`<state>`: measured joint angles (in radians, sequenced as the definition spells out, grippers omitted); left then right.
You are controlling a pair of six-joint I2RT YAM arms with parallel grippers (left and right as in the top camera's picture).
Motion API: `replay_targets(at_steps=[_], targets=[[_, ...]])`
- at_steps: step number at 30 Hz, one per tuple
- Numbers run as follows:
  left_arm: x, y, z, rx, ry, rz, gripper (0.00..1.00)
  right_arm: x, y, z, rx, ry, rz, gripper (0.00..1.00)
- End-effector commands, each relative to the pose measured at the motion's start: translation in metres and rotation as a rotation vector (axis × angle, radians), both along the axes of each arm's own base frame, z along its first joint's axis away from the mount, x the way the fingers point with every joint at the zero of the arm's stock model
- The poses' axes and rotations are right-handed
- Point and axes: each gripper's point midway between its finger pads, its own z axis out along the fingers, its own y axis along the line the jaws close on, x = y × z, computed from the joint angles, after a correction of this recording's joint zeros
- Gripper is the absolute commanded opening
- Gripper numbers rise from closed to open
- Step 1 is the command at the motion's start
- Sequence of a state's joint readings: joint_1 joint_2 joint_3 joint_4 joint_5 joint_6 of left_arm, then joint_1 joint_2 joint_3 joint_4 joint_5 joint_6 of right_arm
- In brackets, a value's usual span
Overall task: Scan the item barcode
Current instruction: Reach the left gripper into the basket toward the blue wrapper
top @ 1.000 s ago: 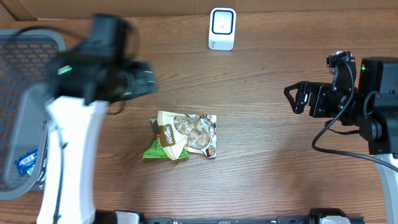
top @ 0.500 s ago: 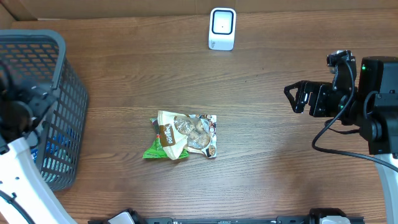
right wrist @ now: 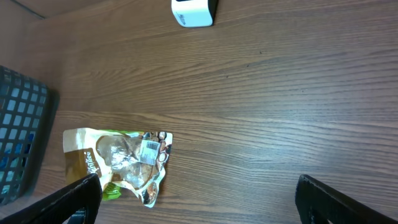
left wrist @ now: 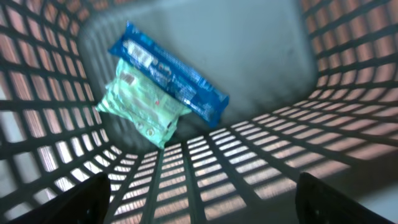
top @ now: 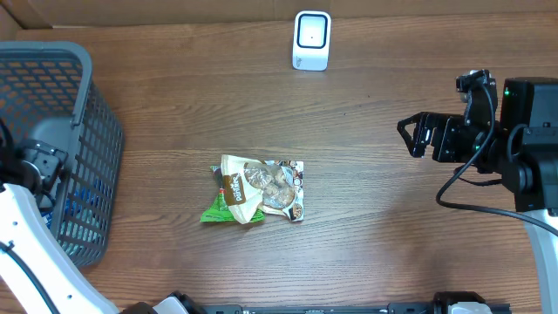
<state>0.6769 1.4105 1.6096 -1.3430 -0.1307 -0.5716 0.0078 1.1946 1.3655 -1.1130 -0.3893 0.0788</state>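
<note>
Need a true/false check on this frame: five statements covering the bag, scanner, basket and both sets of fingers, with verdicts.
1. The snack bag lies on the table, apart from both arms. True.
2. The right fingers are closed on the snack bag. False: they stand open and empty, off to the bag's right.
3. The basket holds a blue packet and a pale green packet. True.
4. The white scanner sits inside the basket. False: it stands on the table at the far edge.
5. The left fingers hover over the snack bag. False: they are open over the basket, facing its contents.
</note>
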Motion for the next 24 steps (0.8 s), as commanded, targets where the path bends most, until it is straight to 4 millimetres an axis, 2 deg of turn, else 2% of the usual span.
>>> replay_targets(at_steps=[1, 10, 14, 19, 24], targets=[[-0.006, 0.004, -0.027, -0.043, 0.028, 0.057, 0.85, 0.002, 0.001, 0.012, 0.008, -0.033, 0.002, 1.0], [-0.033, 0.033, -0.075, -0.069, 0.054, 0.184, 0.85, 0.002, 0.001, 0.012, 0.008, -0.033, 0.002, 1.0], [-0.037, 0.042, -0.098, -0.061, 0.058, 0.194, 0.9, 0.002, 0.001, 0.012, 0.008, -0.032, 0.002, 1.0], [-0.022, 0.044, -0.121, -0.078, -0.009, 0.172, 0.93, 0.002, 0.001, 0.012, 0.009, -0.028, 0.002, 1.0], [0.005, 0.038, -0.121, -0.141, -0.119, 0.097, 0.89, -0.001, 0.001, 0.009, 0.009, -0.014, 0.002, 1.0]])
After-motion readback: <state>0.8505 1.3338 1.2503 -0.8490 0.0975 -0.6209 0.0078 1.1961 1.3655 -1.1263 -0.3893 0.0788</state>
